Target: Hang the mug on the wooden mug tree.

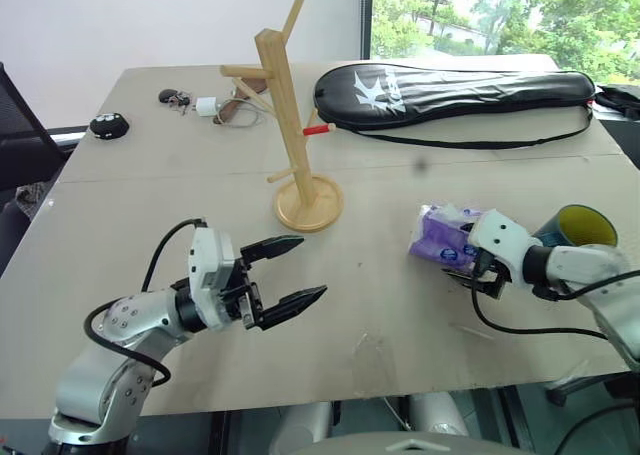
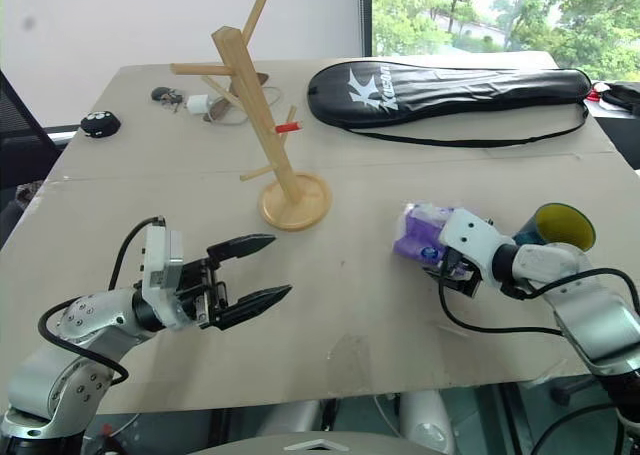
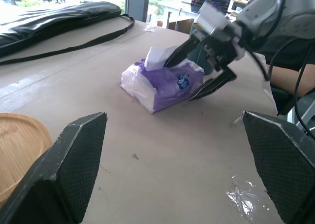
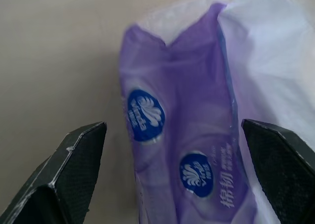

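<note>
The mug (image 1: 584, 225) sat far right on the worktop (image 1: 400, 305), behind the right gripper (image 3: 209, 71), whose jaws stood wide around a purple tissue pack (image 1: 440, 237); it looked hard, smooth and breakable, so its rim seemed safest to grab.

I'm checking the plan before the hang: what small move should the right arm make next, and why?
Probably lift the right gripper clear of the purple tissue pack and swing toward the mug: its fingers are open around the pack, while the mug sits behind that arm, unheld.
</note>
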Available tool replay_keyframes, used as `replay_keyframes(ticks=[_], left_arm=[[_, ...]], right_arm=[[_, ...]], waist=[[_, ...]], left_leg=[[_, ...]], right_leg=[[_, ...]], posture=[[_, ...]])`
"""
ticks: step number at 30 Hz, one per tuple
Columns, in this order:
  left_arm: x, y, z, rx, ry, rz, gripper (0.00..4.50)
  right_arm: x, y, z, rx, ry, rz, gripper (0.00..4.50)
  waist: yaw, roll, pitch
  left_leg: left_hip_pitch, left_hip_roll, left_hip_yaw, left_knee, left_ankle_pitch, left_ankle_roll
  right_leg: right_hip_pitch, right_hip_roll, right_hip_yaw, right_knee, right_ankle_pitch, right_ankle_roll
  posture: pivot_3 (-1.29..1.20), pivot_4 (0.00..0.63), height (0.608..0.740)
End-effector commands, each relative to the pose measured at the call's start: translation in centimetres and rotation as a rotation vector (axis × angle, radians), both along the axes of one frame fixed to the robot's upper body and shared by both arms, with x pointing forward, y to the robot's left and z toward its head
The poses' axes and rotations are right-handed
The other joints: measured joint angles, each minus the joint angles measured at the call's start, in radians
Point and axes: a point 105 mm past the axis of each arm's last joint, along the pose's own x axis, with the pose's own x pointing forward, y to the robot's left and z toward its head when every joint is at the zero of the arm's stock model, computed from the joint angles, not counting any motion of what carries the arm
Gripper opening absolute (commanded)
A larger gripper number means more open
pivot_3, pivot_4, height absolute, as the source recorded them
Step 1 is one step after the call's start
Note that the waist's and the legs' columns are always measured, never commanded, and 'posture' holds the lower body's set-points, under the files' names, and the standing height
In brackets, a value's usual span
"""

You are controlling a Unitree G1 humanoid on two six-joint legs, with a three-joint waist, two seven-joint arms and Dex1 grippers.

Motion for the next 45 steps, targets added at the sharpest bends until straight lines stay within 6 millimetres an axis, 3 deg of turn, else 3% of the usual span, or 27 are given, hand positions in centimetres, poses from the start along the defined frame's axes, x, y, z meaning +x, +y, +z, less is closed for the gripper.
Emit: replay_keyframes(ticks=[1, 2, 3, 8, 9, 16, 21, 22, 25, 27, 30, 35, 38, 43, 45], left_arm=[[-0.6, -0.2, 0.9, -0.003, -0.033, -0.02, 4.5], [-0.6, -0.2, 0.9, -0.004, -0.031, -0.022, 4.5], [-0.7, -0.2, 0.8, -0.002, -0.029, -0.022, 4.5], [-1.1, 0.1, 0.5, 0.0, -0.016, -0.036, 4.5], [-1.2, 0.2, 0.5, -0.002, -0.012, -0.041, 4.5], [-1.5, 0.6, 0.1, -0.011, -0.007, -0.075, 4.5], [-1.3, 0.4, 0.2, -0.019, -0.024, -0.087, 4.5], [-1.2, 0.3, 0.3, -0.022, -0.027, -0.091, 4.5], [-1.4, -0.4, 0.6, -0.048, -0.033, -0.138, 4.5], [-1.5, -0.7, 0.7, -0.055, -0.039, -0.165, 4.5], [-1.6, -1.1, 1.1, -0.073, -0.053, -0.198, 4.5], [-1.0, -1.8, 1.9, -0.111, -0.071, -0.209, 4.5], [-0.7, -2.1, 2.3, -0.126, -0.079, -0.206, 4.5], [-0.4, -2.3, 3.6, -0.187, -0.08, -0.195, 4.5], [-0.7, -2.6, 4.2, -0.202, -0.078, -0.217, 4.5]], right_arm=[[0.5, 0.1, 0.6, 0.006, -0.041, 0.0, 3.31], [0.6, 0.1, 0.6, 0.005, -0.043, -0.003, 2.7], [0.7, 0.0, 0.6, 0.001, -0.052, -0.004, 2.55], [1.2, 0.0, 1.2, 0.003, -0.1, -0.002, 0.31], [1.4, 0.1, 1.7, 0.02, -0.11, -0.007, 0.14], [3.4, -0.2, 7.6, 0.087, -0.295, -0.033, 0.14], [5.6, -2.9, 14.2, 0.139, -0.465, -0.154, 0.14], [5.9, -3.7, 15.1, 0.135, -0.49, -0.183, 0.14], [7.0, -9.4, 17.8, 0.064, -0.56, -0.359, 0.14], [7.1, -13.6, 18.4, 0.019, -0.561, -0.49, 0.14], [6.4, -18.6, 18.0, -0.012, -0.514, -0.646, 0.14], [5.0, -24.1, 15.0, -0.004, -0.372, -0.811, 0.14], [4.3, -25.7, 12.0, -0.001, -0.285, -0.831, 0.14], [3.3, -26.4, 7.3, 0.016, -0.163, -0.82, 0.14], [2.7, -26.8, 6.0, 0.02, -0.127, -0.838, 0.77]], waist=[[0.0, 0.0, 0.0], [0.0, 0.0, 0.0], [-0.001, 0.0, 0.0], [0.0, 0.0, 0.0], [0.0, 0.0, 0.0], [-0.001, 0.0, 0.0], [0.0, 0.001, 0.0], [0.001, 0.001, 0.0], [0.005, 0.001, 0.001], [0.009, 0.001, 0.001], [0.005, 0.001, 0.001], [-0.012, 0.003, 0.001], [-0.015, 0.003, 0.001], [-0.02, 0.003, 0.001], [-0.022, 0.004, 0.0]], left_leg=[[0.0, 0.0, 0.0, 0.0, 0.0, 0.0], [0.0, 0.0, 0.0, 0.0, 0.0, 0.0], [0.0, 0.0, 0.0, 0.0, 0.0, 0.0], [0.0, 0.0, 0.0, 0.0, 0.0, 0.0], [0.0, 0.0, 0.0, 0.0, 0.0, 0.0], [0.0, 0.0, 0.0, 0.0, 0.0, 0.0], [0.0, 0.0, 0.0, 0.0, 0.0, 0.0], [0.0, 0.0, 0.0, 0.0, 0.0, 0.0], [-0.002, 0.0, -0.001, 0.0, 0.0, 0.0], [-0.004, -0.002, -0.001, 0.0, 0.0, 0.0], [-0.004, -0.002, 0.0, -0.001, 0.0, 0.0], [-0.003, 0.0, 0.003, -0.001, 0.0, 0.0], [-0.002, 0.0, 0.005, -0.001, 0.0, 0.001], [-0.001, 0.0, 0.005, 0.0, 0.0, 0.001], [-0.001, 0.0, 0.005, 0.0, 0.0, 0.001]], right_leg=[[0.0, 0.0, 0.0, 0.0, 0.0, 0.0], [0.0, 0.0, 0.0, 0.0, 0.0, 0.0], [0.0, 0.0, 0.0, 0.0, 0.0, 0.0], [0.0, 0.0, 0.0, 0.0, 0.0, 0.0], [0.0, 0.0, 0.0, 0.0, 0.0, 0.0], [0.0, 0.0, 0.0, 0.0, 0.0, 0.0], [0.0, 0.0, 0.0, 0.0, 0.0, 0.0], [0.0, 0.0, 0.0, 0.0, 0.0, 0.0], [-0.001, -0.001, -0.001, -0.002, 0.0, 0.0], [-0.002, -0.002, -0.002, -0.002, 0.0, 0.0], [-0.002, -0.002, -0.002, -0.003, 0.0, 0.0], [-0.002, -0.002, 0.001, -0.001, 0.0, 0.0], [-0.002, -0.002, 0.002, 0.0, 0.0, 0.0], [-0.002, -0.001, 0.002, 0.001, 0.0, 0.0], [-0.002, -0.001, 0.003, 0.001, 0.0, 0.0]], posture=[[0.0, 0.15, 0.74], [0.0, 0.15, 0.74], [0.0, 0.15, 0.74], [0.0, 0.15, 0.74], [0.0, 0.15, 0.74], [0.0, 0.15, 0.74], [0.0, 0.15, 0.74], [0.0, 0.15, 0.74], [0.0, 0.15, 0.74], [0.0, 0.15, 0.74], [0.0, 0.15, 0.74], [0.0, 0.15, 0.74], [0.0, 0.15, 0.74], [0.0, 0.15, 0.74], [0.0, 0.15, 0.74]])
